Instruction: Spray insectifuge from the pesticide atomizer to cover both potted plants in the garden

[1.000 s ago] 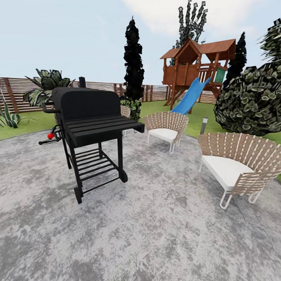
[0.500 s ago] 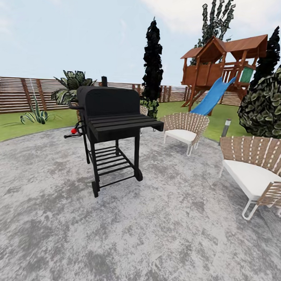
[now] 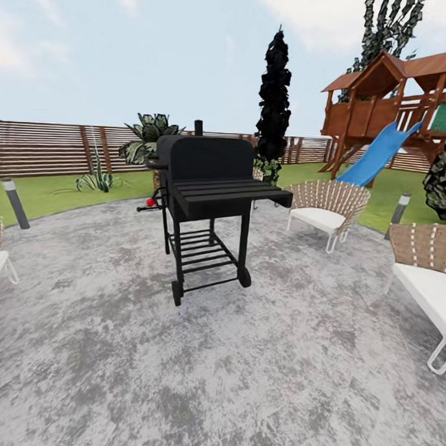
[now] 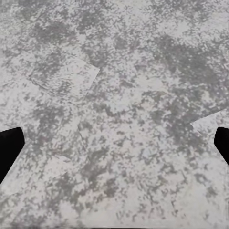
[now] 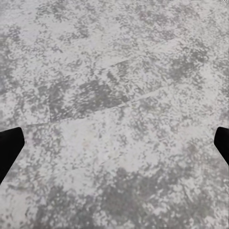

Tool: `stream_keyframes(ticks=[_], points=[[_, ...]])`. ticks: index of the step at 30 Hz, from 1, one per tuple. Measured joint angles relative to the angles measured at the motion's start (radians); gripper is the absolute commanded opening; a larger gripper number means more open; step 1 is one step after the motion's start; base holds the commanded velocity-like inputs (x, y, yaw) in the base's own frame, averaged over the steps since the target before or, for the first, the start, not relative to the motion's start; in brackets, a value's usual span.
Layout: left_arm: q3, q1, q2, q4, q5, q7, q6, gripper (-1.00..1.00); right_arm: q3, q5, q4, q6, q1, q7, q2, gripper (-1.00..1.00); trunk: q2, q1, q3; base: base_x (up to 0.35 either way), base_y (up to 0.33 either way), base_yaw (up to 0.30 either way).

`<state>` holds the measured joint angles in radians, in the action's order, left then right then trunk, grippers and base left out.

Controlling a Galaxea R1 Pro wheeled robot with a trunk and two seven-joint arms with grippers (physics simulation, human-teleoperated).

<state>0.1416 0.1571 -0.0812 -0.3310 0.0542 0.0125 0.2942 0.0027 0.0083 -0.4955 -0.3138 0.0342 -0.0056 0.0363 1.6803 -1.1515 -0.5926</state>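
Both grippers, left point(image 4: 114, 148) and right point(image 5: 114, 148), hanging spread wide and empty over grey patio point(image 3: 242, 366), black grill point(image 3: 208, 190) standing ahead.

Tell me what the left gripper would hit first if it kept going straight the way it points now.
Most likely the grey paved patio: the left gripper is open, nothing sits between its fingertips, and only mottled paving lies ahead. How far off is unclear.

the garden's round grey mottled patio point(image 3: 243, 353) is seen spreading across the foreground, ringed by green lawn point(image 3: 62, 193). a brown slatted wooden fence point(image 3: 51, 147) is set along the far edge of the grass. the same grey paving point(image 4: 119, 119) is seen close beneath the left wrist camera.
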Motion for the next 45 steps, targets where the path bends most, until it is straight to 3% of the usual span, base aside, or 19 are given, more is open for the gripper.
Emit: stream_keyframes(ticks=[4,7,10,45], points=[[0.000,0.000,0.000,0.000,0.000,0.000,0.000,1.00,0.001,0.001,0.000,0.001,0.000,-0.011,-0.011,1.00,0.028,-0.015,-0.013,0.000,0.000,0.291],[0.000,0.000,0.000,0.000,0.000,0.000,0.000,1.00,0.001,0.002,0.000,0.000,0.000,-0.079,-0.014,1.00,0.049,-0.027,-0.022,0.000,0.000,0.292],[0.000,0.000,0.000,0.000,0.000,0.000,0.000,1.00,0.001,0.003,0.000,0.000,0.000,-0.103,-0.015,1.00,0.070,-0.038,-0.031,0.000,0.000,0.292],[0.002,0.000,-0.001,0.000,0.001,0.004,-0.002,1.00,0.000,0.004,-0.002,0.002,0.000,-0.103,-0.010,1.00,0.315,-0.173,-0.155,0.000,0.000,0.277]])
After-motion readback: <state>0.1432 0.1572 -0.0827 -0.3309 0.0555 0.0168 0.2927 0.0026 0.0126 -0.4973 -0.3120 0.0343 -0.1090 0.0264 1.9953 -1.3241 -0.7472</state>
